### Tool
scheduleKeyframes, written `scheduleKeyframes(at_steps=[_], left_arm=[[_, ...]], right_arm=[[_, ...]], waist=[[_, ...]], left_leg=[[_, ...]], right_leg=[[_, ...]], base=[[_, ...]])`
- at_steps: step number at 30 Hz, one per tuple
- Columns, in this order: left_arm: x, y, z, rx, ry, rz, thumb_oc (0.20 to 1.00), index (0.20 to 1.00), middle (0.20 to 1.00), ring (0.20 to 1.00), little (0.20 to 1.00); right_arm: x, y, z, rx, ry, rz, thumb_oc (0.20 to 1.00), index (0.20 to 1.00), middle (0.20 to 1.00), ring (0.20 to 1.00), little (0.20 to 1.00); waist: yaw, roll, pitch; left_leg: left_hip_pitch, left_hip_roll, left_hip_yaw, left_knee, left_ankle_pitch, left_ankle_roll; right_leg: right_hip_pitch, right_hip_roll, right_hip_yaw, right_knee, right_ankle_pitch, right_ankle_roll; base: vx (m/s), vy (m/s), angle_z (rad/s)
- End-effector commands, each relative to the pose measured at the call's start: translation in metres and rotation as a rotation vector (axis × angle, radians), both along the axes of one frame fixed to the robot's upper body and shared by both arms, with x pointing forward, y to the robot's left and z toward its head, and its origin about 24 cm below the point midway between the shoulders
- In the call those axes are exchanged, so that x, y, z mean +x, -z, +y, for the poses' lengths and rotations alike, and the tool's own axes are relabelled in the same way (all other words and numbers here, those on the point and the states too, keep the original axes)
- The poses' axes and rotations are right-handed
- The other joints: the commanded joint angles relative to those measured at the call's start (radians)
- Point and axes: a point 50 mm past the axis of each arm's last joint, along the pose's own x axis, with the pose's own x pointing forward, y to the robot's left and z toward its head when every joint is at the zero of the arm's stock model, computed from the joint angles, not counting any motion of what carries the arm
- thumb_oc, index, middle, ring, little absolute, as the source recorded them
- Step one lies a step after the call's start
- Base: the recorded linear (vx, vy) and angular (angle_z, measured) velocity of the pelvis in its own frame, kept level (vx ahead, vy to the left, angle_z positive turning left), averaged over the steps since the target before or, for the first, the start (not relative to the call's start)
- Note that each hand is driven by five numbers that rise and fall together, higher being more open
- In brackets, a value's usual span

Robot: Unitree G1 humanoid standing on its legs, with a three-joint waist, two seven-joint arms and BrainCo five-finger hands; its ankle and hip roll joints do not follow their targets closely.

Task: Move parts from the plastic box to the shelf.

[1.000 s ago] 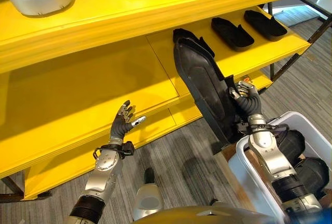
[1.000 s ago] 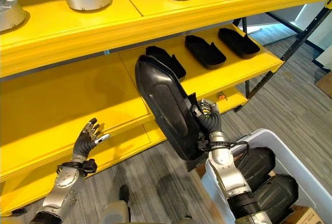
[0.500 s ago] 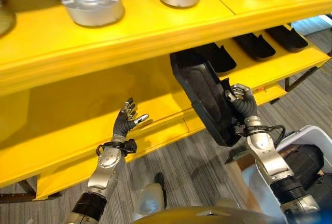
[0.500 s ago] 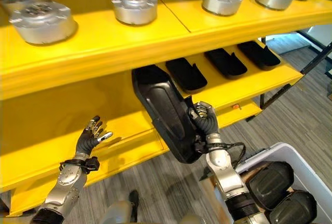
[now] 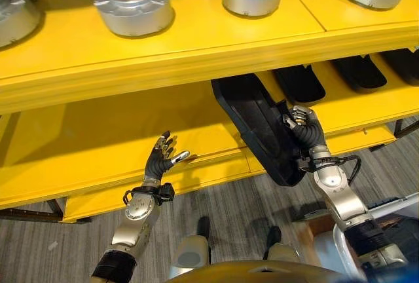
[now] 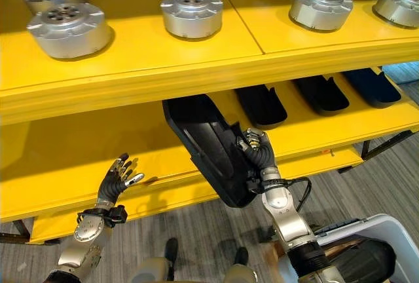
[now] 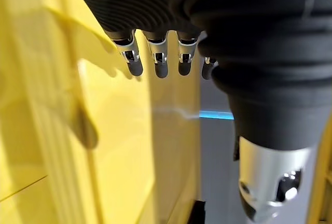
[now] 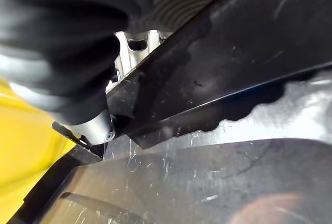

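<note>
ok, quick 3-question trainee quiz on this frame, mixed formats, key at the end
1. True or false: the right robot hand grips the black part.
2. Where does the black part's far end sit? A) on the top shelf, B) under the top shelf, above the middle shelf, C) in the plastic box.
3. Fill in: the left robot hand is ____, holding nothing.

Key: 1 true; 2 B; 3 open.

A glossy black part (image 6: 209, 145) against a bright yellow shelf (image 6: 144, 67) bearing silver-grey metal discs (image 6: 192, 13).
</note>
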Motion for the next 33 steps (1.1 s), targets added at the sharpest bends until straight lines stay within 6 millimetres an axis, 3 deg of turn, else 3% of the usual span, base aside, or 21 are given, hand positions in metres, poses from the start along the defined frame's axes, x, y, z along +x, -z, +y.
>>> scheduleKeyframes(at_steps=[1,13,15,19,26,33], left_arm=[[0.013,-0.028,-0.001,-0.005,0.047,-0.141,1.0,1.0,1.0,1.0,1.0],[0.008,-0.026,-0.004,-0.015,0.083,-0.117,1.0,1.0,1.0,1.0,1.0],[0.009,-0.028,-0.005,-0.022,0.099,-0.121,1.0,1.0,1.0,1.0,1.0],[0.014,-0.033,-0.01,-0.032,0.117,-0.14,1.0,1.0,1.0,1.0,1.0],[0.028,-0.048,-0.024,-0.05,0.18,-0.195,1.0,1.0,1.0,1.0,1.0],[0.037,-0.059,-0.037,-0.038,0.24,-0.23,1.0,1.0,1.0,1.0,1.0]], right_arm=[[0.013,-0.044,0.01,0.103,-0.058,-0.199,0.2,0.2,0.2,0.2,0.2],[0.04,-0.053,0.036,0.153,-0.132,-0.172,0.2,0.2,0.2,0.2,0.2],[0.058,-0.064,0.062,0.111,-0.177,-0.172,0.2,0.2,0.2,0.2,0.2],[0.073,-0.075,0.076,0.094,-0.183,-0.172,0.2,0.2,0.2,0.2,0.2],[0.103,-0.121,0.079,0.09,-0.093,-0.243,0.2,0.2,0.2,0.2,0.2],[0.118,-0.17,0.072,0.13,0.006,-0.337,0.2,0.2,0.2,0.2,0.2]], waist=[[0.015,-0.032,-0.019],[0.049,-0.008,-0.012],[0.074,0.006,0.014],[0.093,0.017,0.05],[0.147,0.06,0.151],[0.196,0.1,0.219]], left_leg=[[0.025,0.062,0.06,0.05,-0.061,-0.021],[0.033,0.079,0.051,0.029,-0.045,-0.029],[0.01,0.078,0.042,0.048,-0.043,-0.031],[-0.027,0.07,0.023,0.075,-0.041,-0.036],[-0.154,0.043,-0.042,0.159,-0.033,-0.049],[-0.272,0.011,-0.092,0.245,-0.04,-0.047]], right_leg=[[-0.007,-0.073,-0.025,0.092,-0.02,0.048],[-0.02,-0.07,-0.037,0.141,-0.052,0.037],[-0.046,-0.079,-0.039,0.188,-0.064,0.036],[-0.075,-0.09,-0.043,0.228,-0.071,0.035],[-0.155,-0.125,-0.076,0.336,-0.105,0.031],[-0.234,-0.158,-0.096,0.435,-0.14,0.024]], base=[[0.03,-0.1,-0.09],[0.0,-0.039,-0.03],[-0.09,-0.013,0.09],[-0.1,-0.01,0.14],[-0.13,-0.012,0.29],[-0.08,-0.012,0.32]])
